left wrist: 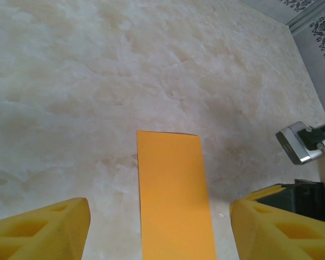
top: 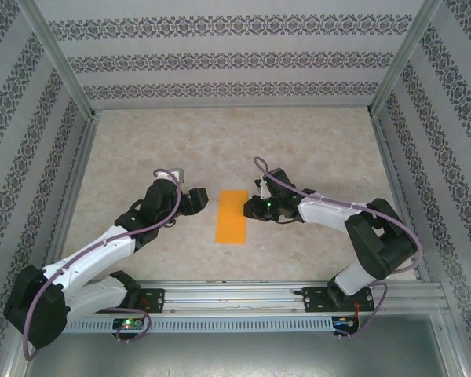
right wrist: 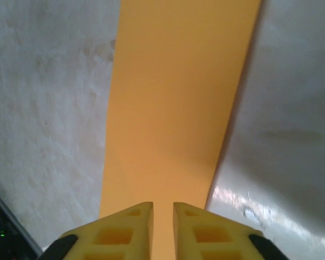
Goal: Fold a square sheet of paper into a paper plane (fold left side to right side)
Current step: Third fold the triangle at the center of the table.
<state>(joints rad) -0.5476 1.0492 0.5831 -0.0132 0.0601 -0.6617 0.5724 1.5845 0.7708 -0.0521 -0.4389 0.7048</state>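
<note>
The square sheet of paper (top: 231, 217) lies flat on the table's middle as a narrow orange rectangle, folded in half. My left gripper (top: 202, 200) hangs just left of its far end, open. In the left wrist view the paper (left wrist: 173, 200) runs between the wide-apart yellow fingers (left wrist: 43, 230) without touching them. My right gripper (top: 255, 206) is at the paper's right edge near the far end. In the right wrist view its fingers (right wrist: 124, 233) are drawn almost together, with a thin slit between them, low over the paper (right wrist: 173, 108). Whether they pinch it I cannot tell.
The marbled beige table (top: 298, 149) is boxed in by patterned walls and aluminium posts (top: 59, 55). A metal rail (top: 243, 294) carrying both arm bases runs along the near edge. Open tabletop stretches behind the paper and to both sides.
</note>
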